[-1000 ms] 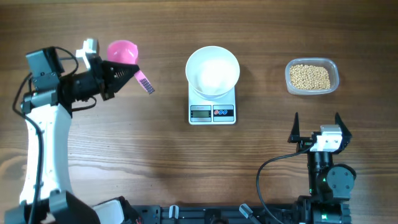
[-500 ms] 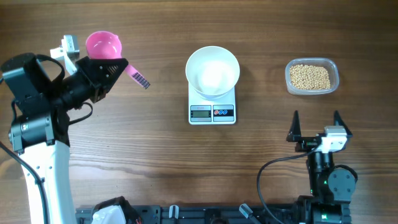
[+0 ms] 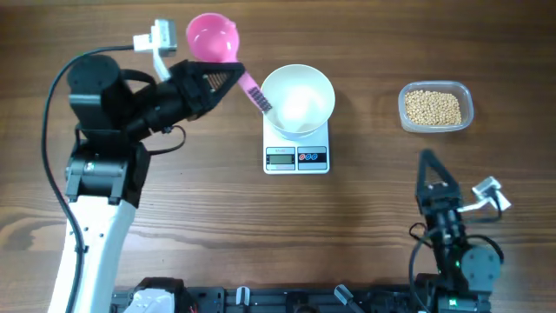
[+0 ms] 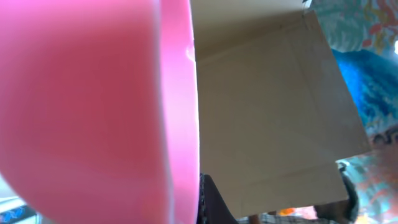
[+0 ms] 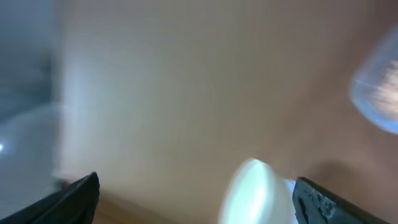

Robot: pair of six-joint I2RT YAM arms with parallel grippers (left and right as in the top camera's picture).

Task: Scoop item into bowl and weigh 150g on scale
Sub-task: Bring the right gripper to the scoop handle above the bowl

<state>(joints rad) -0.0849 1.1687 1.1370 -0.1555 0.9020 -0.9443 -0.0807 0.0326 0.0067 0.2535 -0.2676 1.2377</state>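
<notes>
Black left gripper (image 3: 233, 80) clamped on pink scoop (image 3: 213, 36), swung since a second ago from far left of scale (image 3: 297, 157) to beside bowl (image 3: 298, 100) atop it. Below-right of scale, right gripper (image 3: 427, 165), jaws apart, now rolled sideways; beans (image 3: 433, 107) right of scale.

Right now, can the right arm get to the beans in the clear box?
Probably yes. The right gripper sits open just in front of the clear box of beans, with only bare table between them. Nothing seems to block the way.

I find the bowl (image 3: 297, 98) on the scale (image 3: 296, 159). To the scale's right lies the container (image 3: 467, 103) with beans (image 3: 433, 107); to its left, my scoop (image 3: 213, 37).
</notes>
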